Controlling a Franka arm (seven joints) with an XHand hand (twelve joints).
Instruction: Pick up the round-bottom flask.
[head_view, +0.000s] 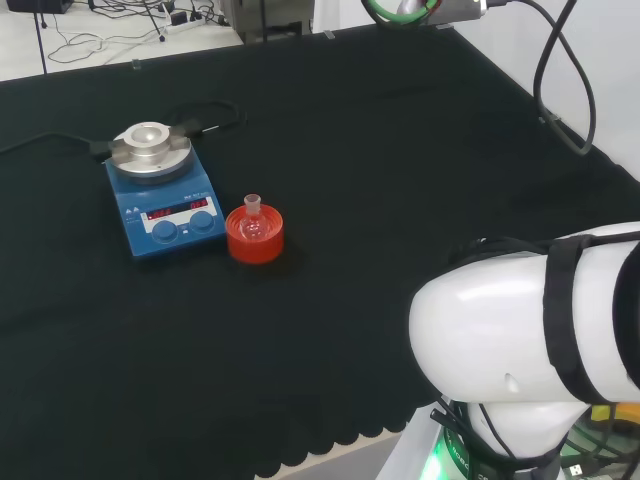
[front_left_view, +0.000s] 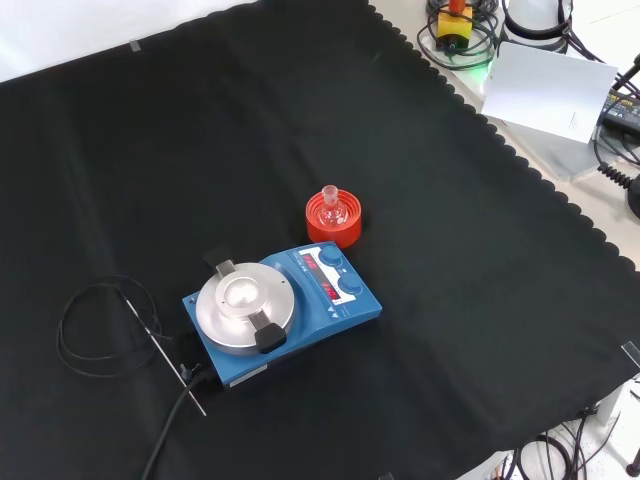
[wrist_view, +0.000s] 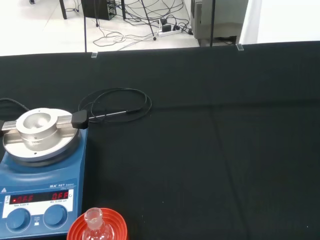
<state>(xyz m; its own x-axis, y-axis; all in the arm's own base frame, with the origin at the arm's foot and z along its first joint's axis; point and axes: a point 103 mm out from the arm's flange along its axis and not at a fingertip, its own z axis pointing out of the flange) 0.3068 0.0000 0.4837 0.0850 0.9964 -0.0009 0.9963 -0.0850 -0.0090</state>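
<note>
Flask (wrist_view: 93, 223) upright in red stand (front_left_view: 333, 218), beside blue stirrer (head_view: 165, 205).

Not much to read here tbh. The blue hotplate stirrer (wrist_view: 37, 197) has two small red lit displays and a line of white print on its front panel, but I can't make either out.
</note>
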